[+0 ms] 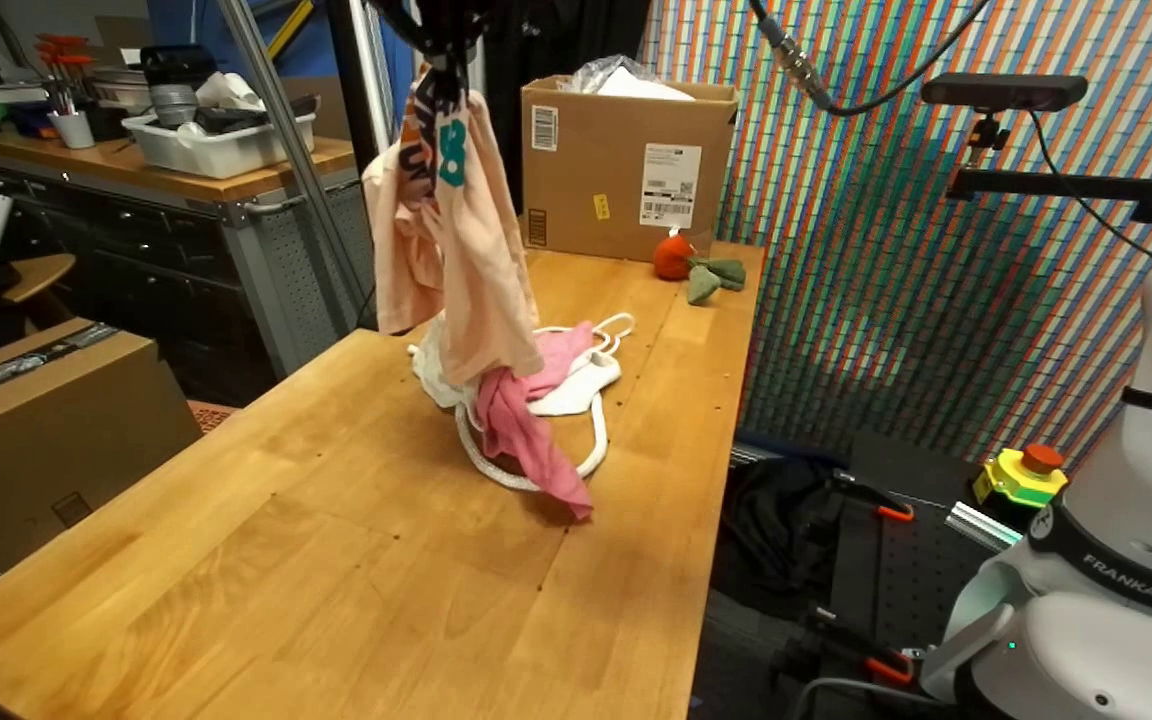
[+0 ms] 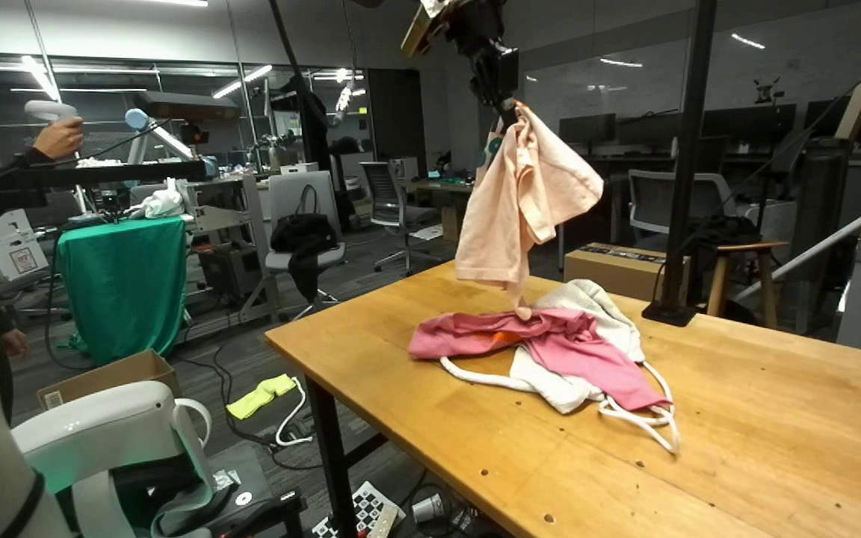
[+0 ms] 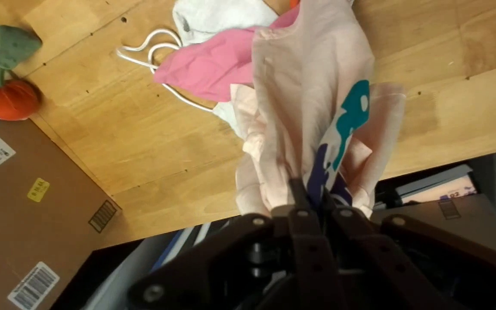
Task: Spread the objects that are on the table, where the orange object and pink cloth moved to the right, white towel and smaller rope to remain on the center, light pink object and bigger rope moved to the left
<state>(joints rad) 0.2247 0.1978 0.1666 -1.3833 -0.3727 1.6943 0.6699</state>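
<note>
Jaws are clamped on the hanging light pink object (image 2: 501, 217); below, the white towel (image 2: 602, 302) is partly covered by the pink cloth (image 2: 580, 359)

You have: table (image 1: 386, 560), smooth semi-gloss wood; light pink object (image 1: 486, 260), creased matt cloth; pink cloth (image 1: 524, 430), matt, wrinkled; box (image 1: 616, 165), matt cardboard.

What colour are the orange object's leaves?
Dark greyish green; the leaves show best in the wrist view.
</note>
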